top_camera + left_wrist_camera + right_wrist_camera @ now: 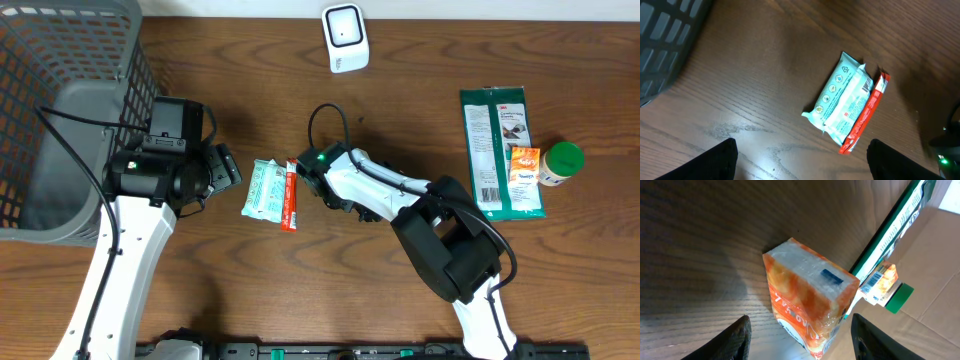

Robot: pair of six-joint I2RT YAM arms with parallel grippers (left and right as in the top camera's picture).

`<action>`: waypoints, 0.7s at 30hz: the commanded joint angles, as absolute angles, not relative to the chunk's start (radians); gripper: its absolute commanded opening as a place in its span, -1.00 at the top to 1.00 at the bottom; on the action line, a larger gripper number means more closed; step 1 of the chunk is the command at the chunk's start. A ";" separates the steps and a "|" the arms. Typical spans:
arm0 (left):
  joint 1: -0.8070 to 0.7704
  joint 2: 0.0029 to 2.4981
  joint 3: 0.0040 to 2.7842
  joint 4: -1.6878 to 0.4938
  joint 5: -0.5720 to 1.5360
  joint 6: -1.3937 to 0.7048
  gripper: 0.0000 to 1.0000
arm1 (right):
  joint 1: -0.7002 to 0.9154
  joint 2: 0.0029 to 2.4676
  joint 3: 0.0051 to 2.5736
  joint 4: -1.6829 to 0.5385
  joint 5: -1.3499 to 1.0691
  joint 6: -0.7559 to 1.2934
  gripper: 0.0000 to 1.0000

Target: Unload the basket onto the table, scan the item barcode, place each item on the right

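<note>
Pack [270, 192] lies flat at frame centre, well below scanner [345, 38] at top. Right gripper [303, 180] is just beside it, fingers spread, gripping nothing. Left gripper [802, 144] is spread and empty. Can't tell if it's scanned.

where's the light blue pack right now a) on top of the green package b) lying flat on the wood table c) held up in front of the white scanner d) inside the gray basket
b, the pack lies flat on the table, apart from the basket and the scanner.
</note>
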State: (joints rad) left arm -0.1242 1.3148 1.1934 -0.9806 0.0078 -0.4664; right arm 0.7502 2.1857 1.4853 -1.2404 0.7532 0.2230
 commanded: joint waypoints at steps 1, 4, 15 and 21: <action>-0.119 1.313 1.198 -0.983 -0.005 -0.456 -0.67 | 0.751 2.178 1.507 -1.242 0.745 0.231 -0.18; -0.119 1.313 1.198 -0.983 -0.005 -0.456 -0.67 | 0.743 2.145 1.529 -1.242 0.710 0.226 -0.19; -0.119 1.313 1.198 -0.984 -0.005 -0.456 -0.67 | 0.686 1.940 1.564 -1.127 0.286 0.028 -0.41; -0.119 1.313 1.198 -0.983 -0.005 -0.457 -0.67 | 0.597 1.867 1.564 -1.018 -0.126 0.029 -0.47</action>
State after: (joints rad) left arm -0.1242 1.3148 1.1934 -0.9810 0.0078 -0.4664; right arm 0.6395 1.8927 1.5459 -1.0523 0.1783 0.0425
